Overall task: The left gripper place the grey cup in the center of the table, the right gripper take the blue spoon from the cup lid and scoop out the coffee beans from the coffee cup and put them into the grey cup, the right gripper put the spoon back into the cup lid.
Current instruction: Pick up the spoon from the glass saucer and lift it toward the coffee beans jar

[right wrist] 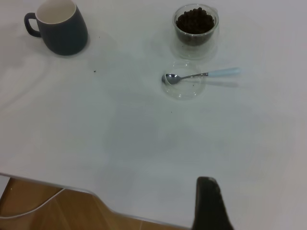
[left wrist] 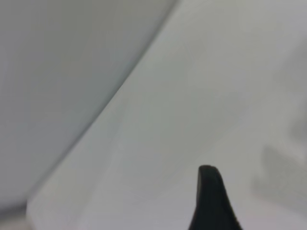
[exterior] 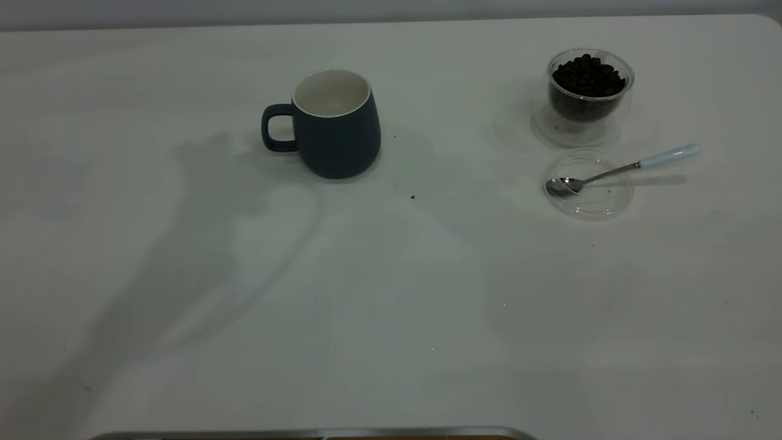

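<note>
Beside the coffee cup (exterior: 589,98), blue spoon (exterior: 623,169) rests on cup lid (exterior: 602,205).

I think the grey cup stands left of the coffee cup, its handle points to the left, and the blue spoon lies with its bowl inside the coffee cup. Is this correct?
Not quite. The blue spoon lies with its bowl in the cup lid, beside the coffee cup, as the exterior view shows. The rest is right: the grey cup stands left of the coffee cup, handle pointing left.
</note>
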You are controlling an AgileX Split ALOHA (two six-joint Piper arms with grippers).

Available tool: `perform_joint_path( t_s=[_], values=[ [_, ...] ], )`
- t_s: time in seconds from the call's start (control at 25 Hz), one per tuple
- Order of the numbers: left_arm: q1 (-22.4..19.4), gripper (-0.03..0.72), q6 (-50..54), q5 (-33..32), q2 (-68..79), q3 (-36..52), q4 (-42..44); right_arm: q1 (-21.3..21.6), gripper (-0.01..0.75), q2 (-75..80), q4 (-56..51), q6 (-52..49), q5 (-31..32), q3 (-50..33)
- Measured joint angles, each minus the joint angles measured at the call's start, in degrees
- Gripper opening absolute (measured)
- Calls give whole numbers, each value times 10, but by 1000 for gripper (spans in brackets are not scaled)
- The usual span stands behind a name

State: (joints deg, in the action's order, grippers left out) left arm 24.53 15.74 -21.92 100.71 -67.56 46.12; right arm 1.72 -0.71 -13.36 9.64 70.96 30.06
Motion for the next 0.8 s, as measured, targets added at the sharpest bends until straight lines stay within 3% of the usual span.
perform_joint_path(
  t_s=[0.2,0.44,0.52,0.8],
  values=[
    [0,555,98,-197,-146,1,-46,0,532,0,0,0,0,0],
    [0,555,86,-414,-287,9,-102,0,532,0,0,0,0,0],
    [0,555,68,-447,-331,21,-130,0,532,0,0,0,0,0],
    [0,555,-28,-449,-517,110,-267,0,532,0,0,0,0,0]
  ],
)
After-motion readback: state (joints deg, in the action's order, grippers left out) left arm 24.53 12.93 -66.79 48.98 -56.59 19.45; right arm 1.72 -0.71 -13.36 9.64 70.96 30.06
